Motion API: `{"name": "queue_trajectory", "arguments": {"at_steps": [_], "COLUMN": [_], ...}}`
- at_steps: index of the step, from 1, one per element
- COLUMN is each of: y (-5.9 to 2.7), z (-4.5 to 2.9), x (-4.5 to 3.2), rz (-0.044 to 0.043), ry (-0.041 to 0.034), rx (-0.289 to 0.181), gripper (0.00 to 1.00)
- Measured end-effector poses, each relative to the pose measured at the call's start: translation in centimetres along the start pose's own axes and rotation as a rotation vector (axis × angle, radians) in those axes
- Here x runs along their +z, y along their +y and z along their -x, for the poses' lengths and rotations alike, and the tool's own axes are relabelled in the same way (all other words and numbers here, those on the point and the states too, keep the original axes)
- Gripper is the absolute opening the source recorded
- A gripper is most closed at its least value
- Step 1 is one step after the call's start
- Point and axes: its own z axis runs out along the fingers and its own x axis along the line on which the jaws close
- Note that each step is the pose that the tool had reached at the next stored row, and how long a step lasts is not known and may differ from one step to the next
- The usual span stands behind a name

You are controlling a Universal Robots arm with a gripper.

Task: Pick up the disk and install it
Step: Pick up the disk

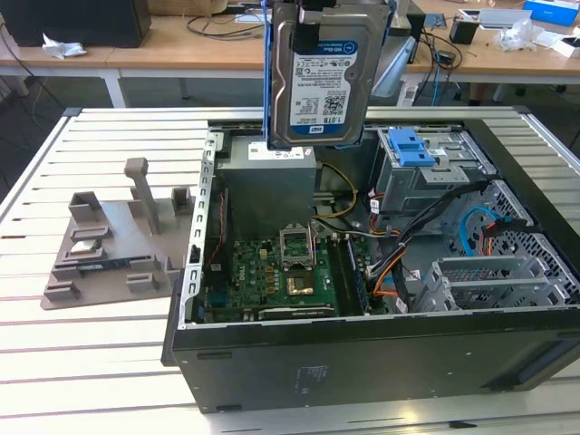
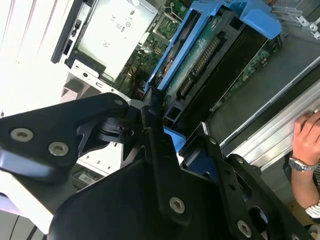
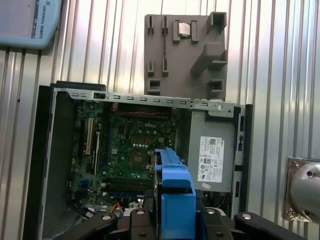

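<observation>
**A:** Silver-grey metal with a blue-and-white label: is that the disk (image 1: 317,77)?

**B:** Yes. In the exterior view it hangs upright in the air with its label toward the camera. A blue rail runs down its edge on the exterior view's left.

**A:** What holds it?

**B:** The black fingers (image 2: 155,150) are clamped on its broad flat faces. The second wrist view shows one on each side, with the disk stretching away between them.

**A:** And below it?

**B:** The open computer case (image 1: 362,353) lies on its side on the white slatted bench (image 1: 91,362). The disk is above the grey metal box (image 1: 272,181) with the white sticker, and it touches nothing inside the case.

**A:** Where is the drive cage?

**B:** The metal drive cage (image 1: 426,177), topped by a blue latch handle (image 1: 408,145), sits lower and toward the exterior view's right, apart from the disk. The green motherboard (image 1: 272,272) lies flat on the case floor in front of the grey box.

**A:** Anything else around?

**B:** A grey moulded fixture (image 1: 118,236) rests on the bench just beside the case, on the exterior view's left. In the second wrist view, a person's hand (image 2: 307,135) wearing a wristwatch is near the bench's slats.
</observation>
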Motion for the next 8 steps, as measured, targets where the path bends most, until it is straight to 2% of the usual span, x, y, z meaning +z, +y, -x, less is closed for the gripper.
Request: {"name": "queue_trajectory", "arguments": {"at_steps": [4, 8], "y": [-0.69, -2.49], "z": [-0.13, -0.35], "x": [-0.03, -0.13], "rz": [0.0002, 0.0029], "ry": [-0.0002, -0.0003], "rx": [0.000, 0.000], "gripper": [0.37, 0.37]}}
